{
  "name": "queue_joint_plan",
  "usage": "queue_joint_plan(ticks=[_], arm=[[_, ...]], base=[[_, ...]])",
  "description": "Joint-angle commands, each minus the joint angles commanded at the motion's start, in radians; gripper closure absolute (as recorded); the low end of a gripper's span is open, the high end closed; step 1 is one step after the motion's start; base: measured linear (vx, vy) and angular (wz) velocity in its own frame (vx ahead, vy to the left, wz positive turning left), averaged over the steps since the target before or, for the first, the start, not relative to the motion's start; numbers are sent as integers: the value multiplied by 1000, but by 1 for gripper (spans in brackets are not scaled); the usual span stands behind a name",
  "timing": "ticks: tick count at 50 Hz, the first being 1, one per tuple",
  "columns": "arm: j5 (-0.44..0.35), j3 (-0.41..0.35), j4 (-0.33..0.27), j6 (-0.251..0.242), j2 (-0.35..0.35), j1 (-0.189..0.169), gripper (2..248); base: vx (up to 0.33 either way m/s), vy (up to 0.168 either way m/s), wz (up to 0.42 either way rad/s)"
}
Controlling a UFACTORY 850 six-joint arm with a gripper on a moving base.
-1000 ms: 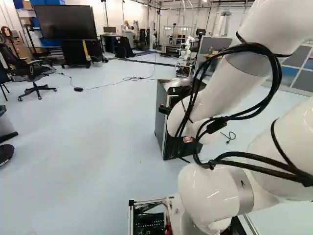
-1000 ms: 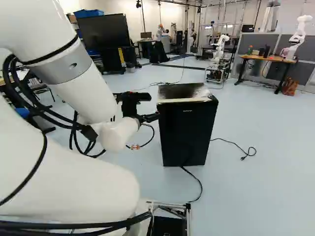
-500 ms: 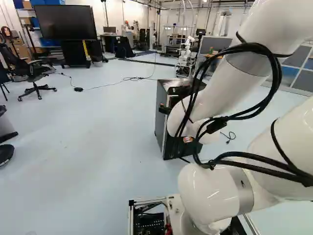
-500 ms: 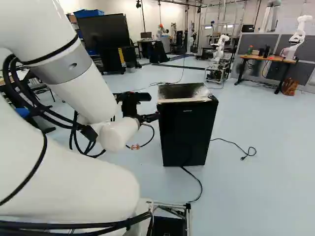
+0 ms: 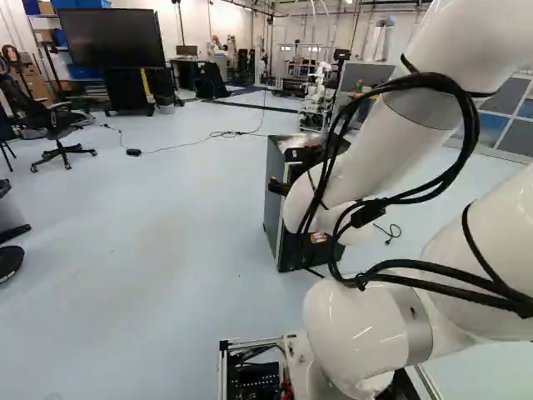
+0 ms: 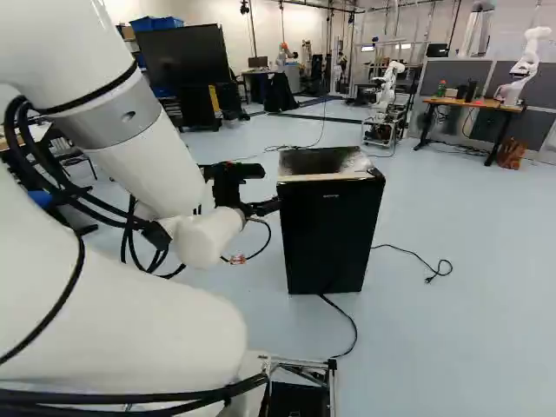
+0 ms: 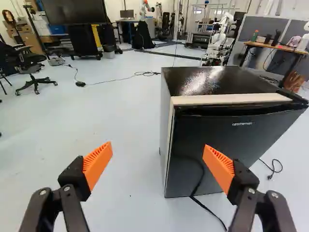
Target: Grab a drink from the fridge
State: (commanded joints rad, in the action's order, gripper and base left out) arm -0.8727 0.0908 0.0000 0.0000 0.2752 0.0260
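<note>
My gripper [image 6: 254,208]: fingers wide apart, ribbed orange pads [image 7: 98,163]. Ahead, boxy black fridge [image 7: 215,130], glossy top, pale strip [image 7: 231,99] along front edge.

Print survey, fridge [image 7: 263,137] as landmark. Item 1: one short word of pale lettering [image 7: 242,123] on the fridge's dark door, a single line centred just under the top edge; legible in the wrist view as a brand mark, spelling not transcribed. In the right base view the same line shows, but too small to read. Item 2: small red-and-pale patch [image 6: 239,259] by the black cable loop beside the fridge, too small to tell whether it bears print. Item 3: tiny dark mark [image 5: 414,313] on the arm's grey band, nearer the camera than the fridge, unreadable
</note>
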Motion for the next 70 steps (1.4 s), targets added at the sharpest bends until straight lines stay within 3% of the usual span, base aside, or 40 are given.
queue_joint_plan(ticks=[34, 70], arm=[[0, 55, 28, 0, -63, 118, 3], [-21, 157, 179, 0, -174, 243, 3]], base=[[0, 0, 0], [0, 0, 0]])
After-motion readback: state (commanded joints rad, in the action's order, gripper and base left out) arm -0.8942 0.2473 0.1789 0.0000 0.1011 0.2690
